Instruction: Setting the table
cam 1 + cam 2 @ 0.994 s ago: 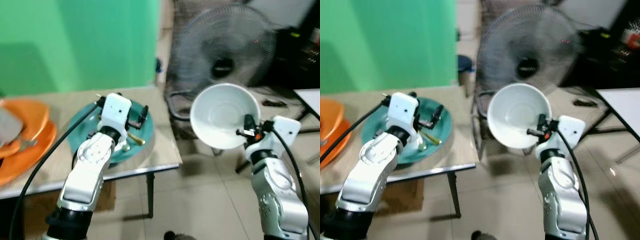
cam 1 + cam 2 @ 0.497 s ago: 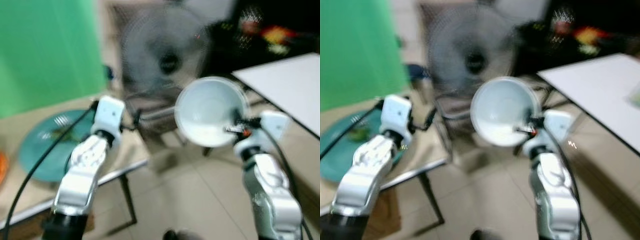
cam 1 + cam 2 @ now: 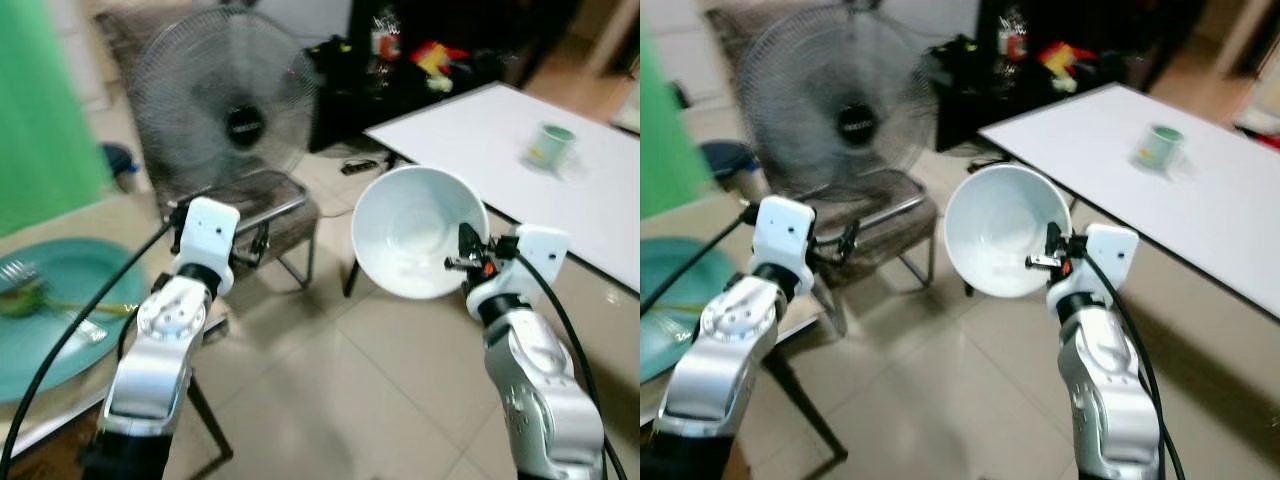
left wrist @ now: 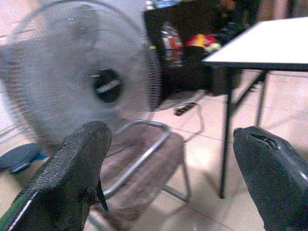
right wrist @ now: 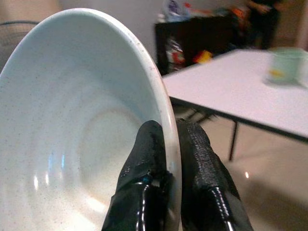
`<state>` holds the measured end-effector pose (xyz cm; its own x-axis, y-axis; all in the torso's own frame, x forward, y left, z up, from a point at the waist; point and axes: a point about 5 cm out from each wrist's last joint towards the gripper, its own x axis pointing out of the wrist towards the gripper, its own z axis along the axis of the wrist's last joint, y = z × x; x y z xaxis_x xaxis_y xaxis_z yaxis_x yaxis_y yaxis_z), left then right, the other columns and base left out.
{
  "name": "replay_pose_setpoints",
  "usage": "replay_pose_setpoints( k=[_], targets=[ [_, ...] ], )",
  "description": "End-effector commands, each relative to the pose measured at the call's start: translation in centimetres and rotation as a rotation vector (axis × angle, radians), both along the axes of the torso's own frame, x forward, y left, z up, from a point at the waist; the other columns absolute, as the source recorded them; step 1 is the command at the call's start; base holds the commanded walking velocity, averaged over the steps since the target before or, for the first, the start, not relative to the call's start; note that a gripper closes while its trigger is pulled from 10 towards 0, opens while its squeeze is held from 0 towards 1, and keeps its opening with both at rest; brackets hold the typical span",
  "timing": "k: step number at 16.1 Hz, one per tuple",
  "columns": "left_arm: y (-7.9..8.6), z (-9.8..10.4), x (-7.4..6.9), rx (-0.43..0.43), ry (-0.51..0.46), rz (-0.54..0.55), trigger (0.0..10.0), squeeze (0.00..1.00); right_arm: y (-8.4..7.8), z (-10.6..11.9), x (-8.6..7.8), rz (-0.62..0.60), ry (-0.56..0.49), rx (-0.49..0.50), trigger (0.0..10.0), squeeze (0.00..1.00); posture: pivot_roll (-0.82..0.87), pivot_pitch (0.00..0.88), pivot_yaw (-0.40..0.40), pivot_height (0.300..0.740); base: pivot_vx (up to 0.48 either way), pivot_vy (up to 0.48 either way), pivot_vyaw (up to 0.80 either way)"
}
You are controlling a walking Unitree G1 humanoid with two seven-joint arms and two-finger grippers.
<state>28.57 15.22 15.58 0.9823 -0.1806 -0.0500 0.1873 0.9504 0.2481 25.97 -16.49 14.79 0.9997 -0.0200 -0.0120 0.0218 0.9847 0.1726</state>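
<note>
My right hand point(image 5: 168, 159) pinches the rim of the white ceramic bowl point(image 3: 420, 232), held aloft beside the white desk point(image 3: 500, 140). My left hand point(image 4: 168, 168) is spread, holding nothing.

view swung right | white table point(image 3: 480, 140) and mug point(image 3: 550, 146) now visible | orange plates gone
</note>
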Motion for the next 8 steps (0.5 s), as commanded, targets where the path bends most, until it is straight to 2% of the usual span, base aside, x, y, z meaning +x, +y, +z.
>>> replay_pose_setpoints(
  k=[1, 4, 7, 8],
  targets=[
    [-0.70, 0.38, 0.03, -0.021, -0.018, -0.035, 10.0, 0.00, -0.77, 0.16, -0.19, -0.039, 0.004, 0.000, 10.0, 0.00, 0.05, 0.000, -0.026, 0.740, 0.000, 0.000, -0.80],
    [-0.74, 0.79, 0.26, -0.036, -0.034, -0.067, 10.0, 0.00, -0.99, 0.28, -0.28, -0.054, 0.008, -0.012, 10.0, 0.00, 0.05, 0.000, -0.025, 0.740, 0.000, 0.000, -0.80],
    [-0.76, 0.95, 0.58, -0.050, -0.039, -0.067, 10.0, 0.00, -1.14, 0.26, 0.19, -0.057, 0.020, -0.024, 10.0, 0.00, 0.03, 0.000, -0.023, 0.740, 0.271, 0.000, -0.80],
    [-0.69, 0.89, 0.65, -0.055, -0.037, -0.064, 10.0, 0.00, -0.83, 0.29, 0.55, -0.037, 0.019, -0.057, 10.0, 0.00, 0.03, 0.000, -0.023, 0.740, 0.300, 0.000, 0.00]
  ],
)
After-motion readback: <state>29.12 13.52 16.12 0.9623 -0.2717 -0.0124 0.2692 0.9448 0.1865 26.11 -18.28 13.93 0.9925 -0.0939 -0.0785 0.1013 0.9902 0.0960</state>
